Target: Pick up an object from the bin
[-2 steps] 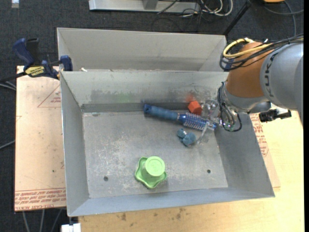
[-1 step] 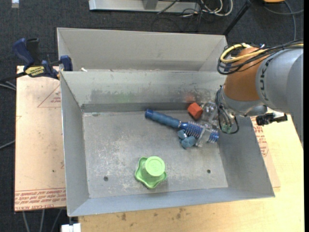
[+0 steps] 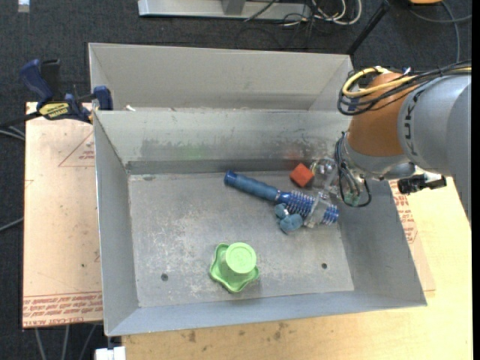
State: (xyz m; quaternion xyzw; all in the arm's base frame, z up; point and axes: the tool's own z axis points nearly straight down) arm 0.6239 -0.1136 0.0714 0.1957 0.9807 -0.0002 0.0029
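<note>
My gripper point(image 3: 330, 184) hangs low at the bin's right side, under the orange-covered wrist. It is right over the bristled end of a blue brush point(image 3: 279, 196), whose handle runs up and to the left across the floor. A small blue-grey round piece point(image 3: 289, 221) lies against the brush head, just left of the gripper. An orange block point(image 3: 301, 175) sits close by on its upper left, near the back wall.
A green cup-like thing point(image 3: 235, 265) lies towards the front of the bin, in the middle, well apart from the gripper. The right wall stands close behind the gripper. The left half of the floor is bare metal.
</note>
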